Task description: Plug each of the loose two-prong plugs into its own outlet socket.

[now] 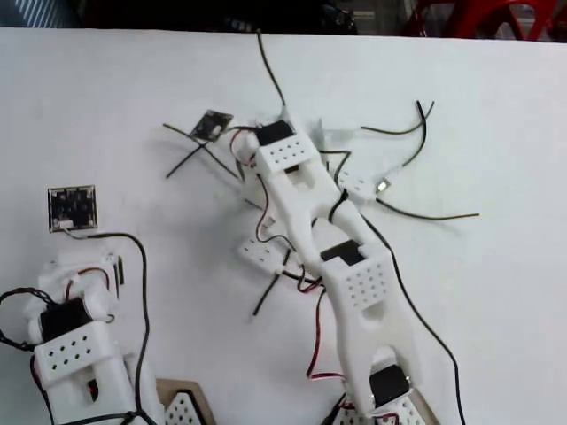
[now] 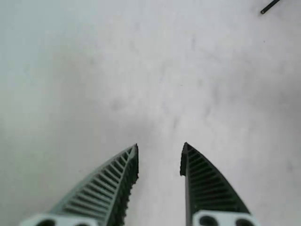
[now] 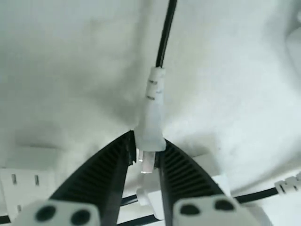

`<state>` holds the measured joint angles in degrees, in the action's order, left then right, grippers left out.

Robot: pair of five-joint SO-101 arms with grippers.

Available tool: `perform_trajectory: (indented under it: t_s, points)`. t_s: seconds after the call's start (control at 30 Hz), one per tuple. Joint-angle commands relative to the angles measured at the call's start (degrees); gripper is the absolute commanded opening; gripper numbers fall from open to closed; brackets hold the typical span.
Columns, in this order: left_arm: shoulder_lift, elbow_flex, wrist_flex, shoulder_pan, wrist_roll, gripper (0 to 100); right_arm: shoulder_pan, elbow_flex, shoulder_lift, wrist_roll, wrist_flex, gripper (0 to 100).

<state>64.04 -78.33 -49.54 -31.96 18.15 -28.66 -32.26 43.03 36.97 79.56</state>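
Note:
My right gripper (image 3: 143,150) is shut on a white two-prong plug (image 3: 150,122), whose black cable (image 3: 164,33) runs away over the table. The plug's prongs point back between the fingers. A white outlet socket (image 3: 19,181) with two slots lies close beside the gripper. In the high view the right arm (image 1: 292,168) stretches to the table's middle, and the held cable (image 1: 268,71) leads toward the far edge. More white sockets (image 1: 359,184) (image 1: 261,251) lie beside and under that arm. My left gripper (image 2: 160,155) is open over bare table at the near left (image 1: 89,270).
Loose black cables (image 1: 416,142) trail to the right of the sockets, and another (image 1: 190,150) lies to the left. Two small black square boards (image 1: 71,208) (image 1: 211,124) rest on the white table (image 1: 496,292). A cable end (image 2: 270,5) lies beyond the left gripper.

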Motion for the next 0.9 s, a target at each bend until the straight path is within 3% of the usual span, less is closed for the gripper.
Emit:
perform_trajectory:
  t_s: [0.0,0.17,0.87]
  points:
    - [0.92,1.32,1.32,-0.04,-0.70,16,-1.10,-2.64,-0.84,-0.44,1.10,10.6]
    - [0.92,1.32,1.32,-0.04,-0.70,16,-1.19,-2.81,-0.84,-4.13,0.92,18.4]
    - [0.92,0.26,1.32,2.68,-0.26,16,-1.36,-3.08,1.80,-6.42,-5.23,18.7]
